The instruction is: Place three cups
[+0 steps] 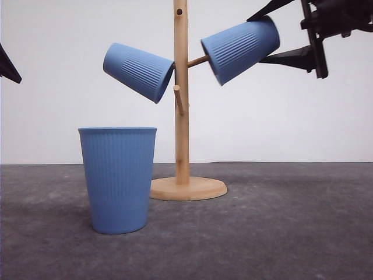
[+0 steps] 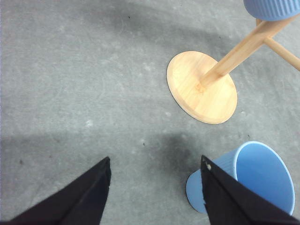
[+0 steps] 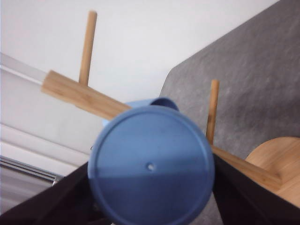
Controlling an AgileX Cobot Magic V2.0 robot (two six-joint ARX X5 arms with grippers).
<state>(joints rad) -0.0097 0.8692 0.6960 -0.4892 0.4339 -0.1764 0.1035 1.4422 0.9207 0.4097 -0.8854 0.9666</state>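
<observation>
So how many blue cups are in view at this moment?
3. One cup stands upright on the table, left of the wooden rack. One hangs on the rack's left peg. One is on the right peg, between the right gripper's fingers.

You see a wooden peg stand (image 1: 182,105) upright on its round base (image 1: 189,189). It rests on the grey table (image 1: 291,233), before a white wall (image 1: 52,116).
</observation>
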